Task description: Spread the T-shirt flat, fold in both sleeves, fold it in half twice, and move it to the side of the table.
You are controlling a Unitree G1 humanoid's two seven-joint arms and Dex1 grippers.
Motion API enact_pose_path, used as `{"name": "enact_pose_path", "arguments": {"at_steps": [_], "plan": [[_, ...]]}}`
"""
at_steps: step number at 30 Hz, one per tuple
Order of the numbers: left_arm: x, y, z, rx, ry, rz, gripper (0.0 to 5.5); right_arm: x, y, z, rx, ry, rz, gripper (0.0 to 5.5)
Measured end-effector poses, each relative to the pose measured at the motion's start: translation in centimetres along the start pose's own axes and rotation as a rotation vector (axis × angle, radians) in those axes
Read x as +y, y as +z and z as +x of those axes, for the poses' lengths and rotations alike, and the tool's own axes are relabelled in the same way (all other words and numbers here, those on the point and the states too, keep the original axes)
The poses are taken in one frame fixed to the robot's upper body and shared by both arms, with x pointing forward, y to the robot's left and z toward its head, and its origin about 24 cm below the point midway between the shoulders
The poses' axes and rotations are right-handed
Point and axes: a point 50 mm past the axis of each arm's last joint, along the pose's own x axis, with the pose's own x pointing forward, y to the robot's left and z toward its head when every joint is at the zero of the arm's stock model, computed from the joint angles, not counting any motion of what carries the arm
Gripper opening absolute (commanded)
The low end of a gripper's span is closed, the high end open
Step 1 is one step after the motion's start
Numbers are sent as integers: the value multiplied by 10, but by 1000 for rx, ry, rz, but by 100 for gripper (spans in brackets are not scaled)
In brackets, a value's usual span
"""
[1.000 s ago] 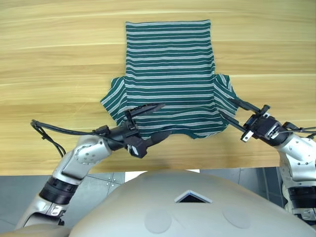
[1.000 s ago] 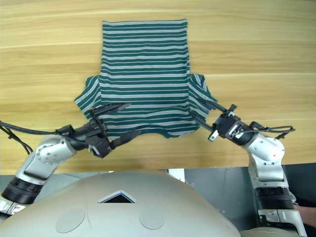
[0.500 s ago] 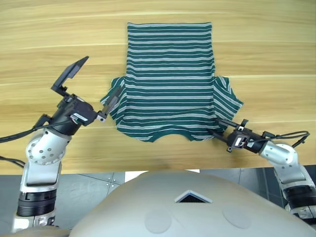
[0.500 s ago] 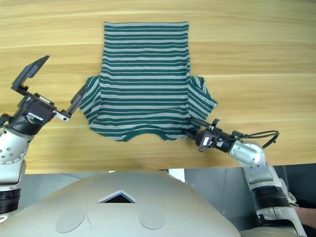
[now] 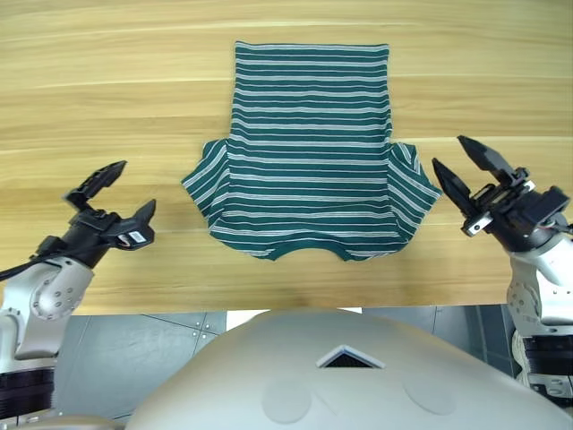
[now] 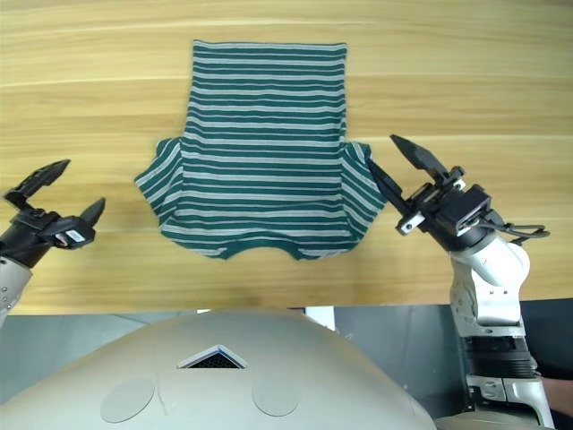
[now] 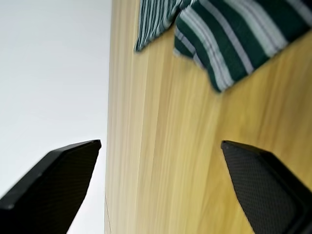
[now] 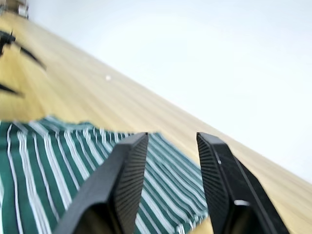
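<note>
- The green striped T-shirt (image 5: 309,152) lies flat in the middle of the desk (image 5: 107,90), collar toward the near edge, both sleeves out, seemingly ready for folding.
- The left gripper (image 5: 134,186) hovers apart from the left sleeve, fingers spread, empty.
- The right gripper (image 5: 449,152) hovers just beside the right sleeve, fingers spread, drawn up clear of it.

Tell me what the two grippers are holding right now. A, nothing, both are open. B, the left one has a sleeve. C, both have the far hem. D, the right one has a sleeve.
A: the left gripper and the right gripper both have their fingers spread with nothing between them, one at each side of the T-shirt, which lies on the table.
</note>
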Motion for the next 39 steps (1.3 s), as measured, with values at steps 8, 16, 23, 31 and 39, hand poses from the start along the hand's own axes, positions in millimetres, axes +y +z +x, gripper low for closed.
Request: {"name": "enact_pose_path", "arguments": {"at_steps": [8,16,23,31,39], "plan": [[-16,22,21,-120,-131,58,457,-6,8,-2,17,-42,-45,183],[-11,20,43,-103,-96,144,457,0,4,-9,63,-57,-55,183],[-7,12,57,-45,-47,170,457,7,0,-11,97,-29,-64,183],[-13,18,61,-74,-70,167,356,6,-1,-12,115,-31,-87,186],[-19,16,61,-47,-96,161,206,-1,-10,-38,256,-20,-127,186]]}}
